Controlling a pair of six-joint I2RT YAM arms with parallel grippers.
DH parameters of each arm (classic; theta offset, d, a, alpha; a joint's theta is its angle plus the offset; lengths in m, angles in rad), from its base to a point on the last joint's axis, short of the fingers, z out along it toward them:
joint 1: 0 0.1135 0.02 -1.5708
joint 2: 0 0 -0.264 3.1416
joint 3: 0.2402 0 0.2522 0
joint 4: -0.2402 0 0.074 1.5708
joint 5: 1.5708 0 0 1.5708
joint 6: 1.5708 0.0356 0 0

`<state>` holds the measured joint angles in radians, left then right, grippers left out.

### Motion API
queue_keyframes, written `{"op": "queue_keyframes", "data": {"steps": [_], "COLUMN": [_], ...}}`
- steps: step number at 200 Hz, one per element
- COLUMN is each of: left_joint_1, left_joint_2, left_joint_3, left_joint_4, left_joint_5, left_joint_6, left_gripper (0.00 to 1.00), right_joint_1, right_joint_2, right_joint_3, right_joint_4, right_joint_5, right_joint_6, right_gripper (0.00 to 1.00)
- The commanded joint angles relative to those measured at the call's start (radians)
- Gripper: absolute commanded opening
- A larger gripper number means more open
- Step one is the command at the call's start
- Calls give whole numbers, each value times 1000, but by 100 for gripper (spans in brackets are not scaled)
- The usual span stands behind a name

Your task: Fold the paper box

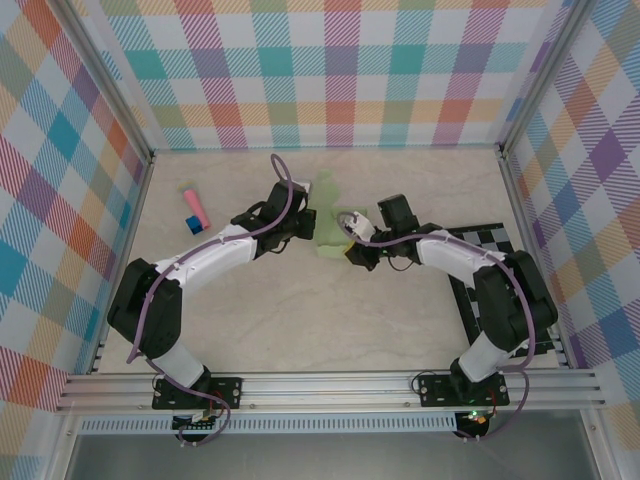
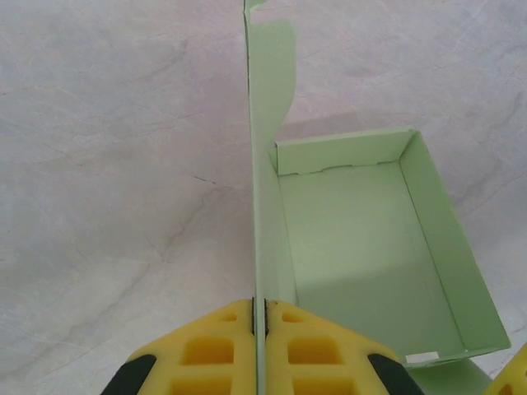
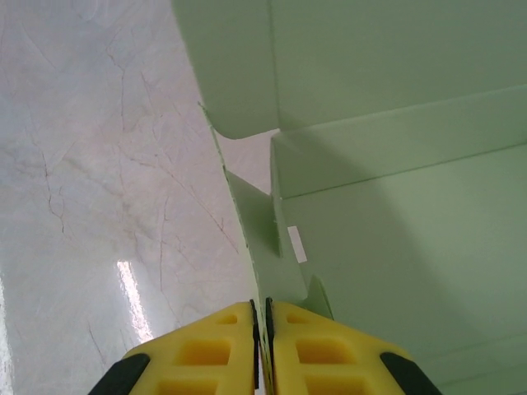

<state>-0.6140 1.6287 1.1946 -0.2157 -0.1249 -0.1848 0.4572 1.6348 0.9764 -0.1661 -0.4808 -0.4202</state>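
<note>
The pale green paper box [image 1: 327, 233] sits half-formed in the middle of the table, held by the left arm. In the left wrist view its open tray [image 2: 362, 247] shows walls standing, with one tall upright panel [image 2: 262, 164] running up from my yellow fingers. My left gripper [image 2: 259, 317] is shut on that panel's lower edge. My right gripper [image 3: 263, 317] is partly open around a thin side flap [image 3: 251, 222] of the box, whose broad green faces [image 3: 395, 206] rise to the right. From above, the left gripper [image 1: 305, 222] and right gripper [image 1: 350, 240] flank the box.
A small pink-and-blue stick [image 1: 194, 210] lies at the left of the marble-patterned table [image 1: 300, 320]. A black-and-white checkered board [image 1: 480, 240] lies under the right arm. Plaid walls enclose the table on three sides.
</note>
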Motion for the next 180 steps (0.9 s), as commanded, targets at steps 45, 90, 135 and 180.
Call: {"op": "queue_keyframes", "data": {"steps": [45, 90, 135, 180], "left_joint_1": [-25, -26, -26, -15], "left_joint_2": [11, 23, 20, 19], "left_joint_3": [-3, -1, -16, -33], "left_joint_4": [-42, -36, -14, -4], "left_joint_5": [-10, -28, -47, -43], "left_joint_6": [62, 80, 100, 34], "left_gripper": [0, 0, 0, 0], "right_joint_1": [-61, -72, -78, -80], "right_joint_2": [60, 63, 64, 51], "right_joint_3": [108, 113, 115, 99], "right_joint_4": [-52, -72, -71, -51], "right_joint_5": [-54, -141, -135, -128], "right_joint_6": [102, 76, 87, 96], "right_gripper": [12, 13, 13, 13]}}
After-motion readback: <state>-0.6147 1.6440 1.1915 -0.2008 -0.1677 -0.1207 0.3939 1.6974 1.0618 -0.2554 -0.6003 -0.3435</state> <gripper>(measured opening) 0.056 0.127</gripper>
